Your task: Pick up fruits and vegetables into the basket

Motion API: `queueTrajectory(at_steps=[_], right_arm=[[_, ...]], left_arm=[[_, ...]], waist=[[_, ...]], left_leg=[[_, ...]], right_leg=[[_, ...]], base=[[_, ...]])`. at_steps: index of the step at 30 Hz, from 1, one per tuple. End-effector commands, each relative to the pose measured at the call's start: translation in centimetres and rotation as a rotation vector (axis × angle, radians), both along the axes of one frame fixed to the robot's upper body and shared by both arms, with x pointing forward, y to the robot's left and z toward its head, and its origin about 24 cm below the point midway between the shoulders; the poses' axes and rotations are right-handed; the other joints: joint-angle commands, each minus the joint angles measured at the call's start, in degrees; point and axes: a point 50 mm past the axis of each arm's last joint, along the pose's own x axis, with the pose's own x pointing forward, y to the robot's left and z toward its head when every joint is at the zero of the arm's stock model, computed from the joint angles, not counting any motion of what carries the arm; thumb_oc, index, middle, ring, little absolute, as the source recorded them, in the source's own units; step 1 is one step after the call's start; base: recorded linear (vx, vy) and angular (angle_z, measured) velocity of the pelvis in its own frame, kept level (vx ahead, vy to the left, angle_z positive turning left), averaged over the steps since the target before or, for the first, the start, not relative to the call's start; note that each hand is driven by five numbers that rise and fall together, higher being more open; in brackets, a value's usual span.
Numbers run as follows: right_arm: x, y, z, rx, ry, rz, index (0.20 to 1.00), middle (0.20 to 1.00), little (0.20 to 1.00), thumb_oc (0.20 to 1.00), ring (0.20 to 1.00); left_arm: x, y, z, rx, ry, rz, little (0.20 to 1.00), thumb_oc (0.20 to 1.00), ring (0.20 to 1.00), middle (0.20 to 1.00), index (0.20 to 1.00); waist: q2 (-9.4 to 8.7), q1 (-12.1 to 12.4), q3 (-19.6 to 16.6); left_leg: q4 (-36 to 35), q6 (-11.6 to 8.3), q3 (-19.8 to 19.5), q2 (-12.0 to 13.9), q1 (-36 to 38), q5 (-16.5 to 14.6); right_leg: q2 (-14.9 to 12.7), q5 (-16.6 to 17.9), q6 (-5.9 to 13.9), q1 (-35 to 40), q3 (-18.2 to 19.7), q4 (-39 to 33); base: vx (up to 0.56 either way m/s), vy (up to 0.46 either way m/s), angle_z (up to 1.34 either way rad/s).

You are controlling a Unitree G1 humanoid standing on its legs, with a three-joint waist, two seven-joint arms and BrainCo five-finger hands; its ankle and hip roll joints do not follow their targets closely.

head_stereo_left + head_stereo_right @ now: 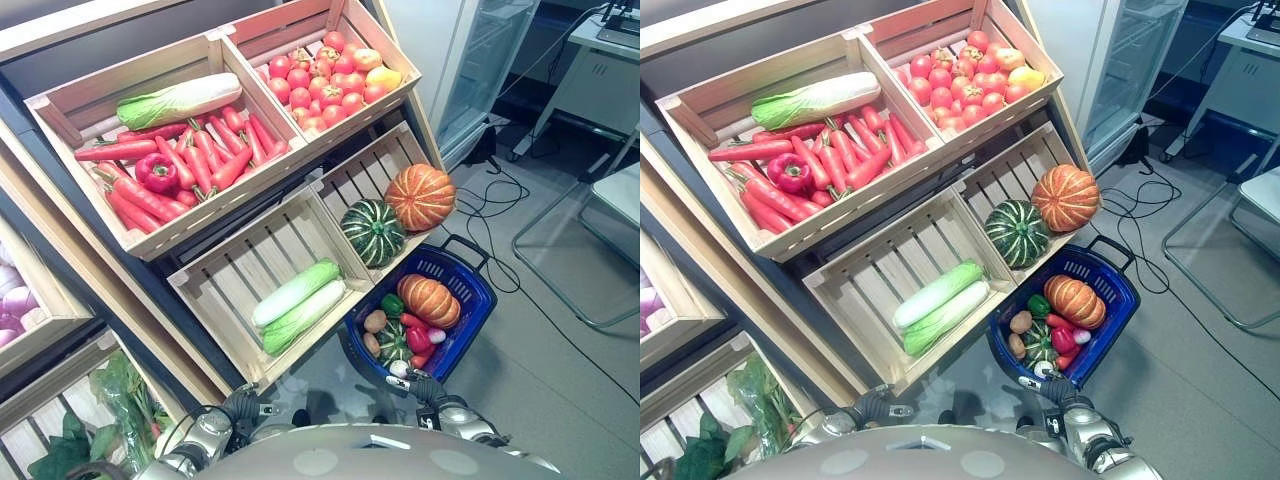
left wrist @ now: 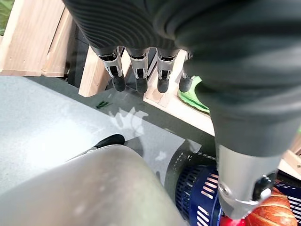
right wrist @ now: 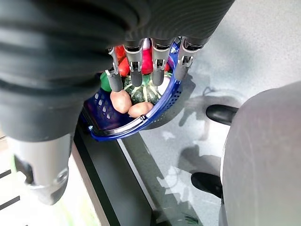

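Observation:
A blue basket stands on the floor below the shelf. In it lie an orange pumpkin, a green pepper, potatoes, a small green squash and red pieces. Above, wooden crates hold three cabbages, a green squash, a big orange pumpkin, red peppers and tomatoes. My right hand hangs by the basket's near rim, its fingers straight and empty. My left hand is low by the cabbage crate, its fingers straight and holding nothing.
Leafy greens fill a crate at lower left, with onions above them. A glass-door fridge stands at the back right. A metal chair frame and floor cables lie to the right of the basket.

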Motion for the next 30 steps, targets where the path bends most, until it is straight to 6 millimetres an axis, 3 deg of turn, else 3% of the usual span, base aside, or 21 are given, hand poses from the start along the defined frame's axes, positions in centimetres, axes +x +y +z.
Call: queueTrajectory(at_steps=[1,8,14,16,17,20,21,22,23,26,30], right_arm=[[1.0,0.7,0.1,0.006,-0.032,0.000,1.000,1.000,1.000,1.000,1.000],[1.3,1.0,0.2,0.006,-0.041,0.020,1.000,1.000,1.000,1.000,1.000],[2.1,0.4,0.5,0.002,-0.060,0.026,1.000,1.000,1.000,1.000,1.000],[2.2,0.3,0.6,0.002,-0.061,0.022,1.000,1.000,1.000,1.000,1.000],[2.4,0.3,0.7,0.002,-0.063,0.012,1.000,1.000,1.000,1.000,1.000],[2.5,0.3,0.8,0.000,-0.072,0.003,1.000,1.000,1.000,1.000,1.000],[3.4,0.1,1.1,-0.003,-0.101,-0.001,1.000,1.000,1.000,1.000,1.000],[3.4,0.1,1.1,-0.003,-0.101,-0.001,1.000,1.000,1.000,1.000,1.000],[4.9,-0.2,1.9,-0.005,-0.153,-0.004,1.000,1.000,1.000,1.000,1.000],[6.6,-0.9,2.9,-0.009,-0.223,-0.008,1.000,1.000,1.000,1.000,1.000],[8.5,-1.6,4.2,-0.003,-0.313,-0.032,1.000,1.000,1.000,1.000,1.000]], left_arm=[[2.0,-1.0,0.3,0.022,-0.070,-0.079,1.000,1.000,1.000,1.000,1.000],[4.4,-1.7,1.7,0.069,-0.309,-0.122,1.000,1.000,1.000,1.000,1.000],[12.0,-2.1,7.1,0.181,-0.749,-0.127,1.000,1.000,1.000,1.000,1.000],[12.8,-2.1,7.9,0.193,-0.793,-0.133,1.000,1.000,1.000,1.000,1.000],[14.4,-2.0,9.6,0.251,-0.884,-0.160,1.000,1.000,1.000,1.000,1.000],[15.5,-1.8,10.7,0.306,-0.936,-0.158,1.000,1.000,1.000,1.000,1.000],[17.0,-1.6,12.0,0.359,-0.988,-0.146,1.000,1.000,1.000,1.000,1.000],[17.0,-1.6,12.0,0.359,-0.988,-0.146,1.000,1.000,1.000,1.000,1.000],[19.0,-1.6,13.9,0.434,-1.062,-0.120,1.000,1.000,1.000,1.000,1.000],[21.1,-1.2,16.2,0.524,-1.137,-0.099,1.000,1.000,1.000,1.000,1.000],[23.4,1.0,19.3,0.648,-1.208,-0.010,1.000,1.000,1.000,1.000,1.000]], waist=[[-2.17,0.21,1.25],[-2.18,-0.65,1.70],[-2.68,-1.07,3.79],[-2.71,-1.12,4.09],[-2.75,-1.20,4.59],[-2.66,-1.45,5.05],[-2.49,-1.94,6.52],[-2.49,-1.94,6.52],[-2.27,-2.47,9.15],[-2.09,-3.24,12.90],[-2.89,-4.28,17.58]], left_leg=[[0.34,1.04,-0.96,-2.12,0.11,-4.41],[0.34,1.31,-0.41,-2.28,0.17,-4.69],[0.34,1.84,0.49,-2.20,0.13,-4.87],[0.34,1.90,0.61,-2.17,0.19,-4.82],[0.34,2.09,0.66,-2.15,0.03,-4.66],[0.83,2.24,0.90,-2.08,-0.72,-4.52],[2.50,2.48,1.39,-1.92,-2.35,-4.78],[2.50,2.48,1.39,-1.92,-2.35,-4.78],[5.81,2.49,1.81,-1.77,-5.69,-5.10],[11.33,2.13,2.34,-1.71,-10.21,-5.61],[21.03,1.43,3.20,-1.27,-18.42,-7.14]], right_leg=[[-1.37,-0.04,3.20,-0.37,-1.13,0.59],[-1.15,-0.11,3.12,-0.72,0.37,0.59],[-0.43,0.24,2.88,-1.46,2.00,0.97],[-0.35,0.19,2.82,-1.54,2.08,1.20],[-0.12,-0.07,2.68,-2.01,2.28,2.01],[0.09,-0.61,2.51,-3.29,2.55,3.62],[0.35,-1.40,2.21,-5.45,3.02,6.08],[0.35,-1.40,2.21,-5.45,3.02,6.08],[0.72,-2.57,1.75,-9.01,3.51,10.08],[0.94,-3.90,1.28,-13.22,3.77,15.20],[0.16,-5.66,0.30,-19.85,3.12,22.60]], base=[[0.00,0.000,0.00],[0.00,0.000,-0.02],[-0.02,-0.012,-0.07],[0.01,0.006,-0.12],[0.01,0.007,-0.04],[-0.03,0.023,-0.06],[-0.09,0.033,-0.07],[-0.26,0.068,-0.18],[-0.25,0.051,-0.20],[-0.27,0.050,-0.19],[-0.21,0.021,-0.02]])
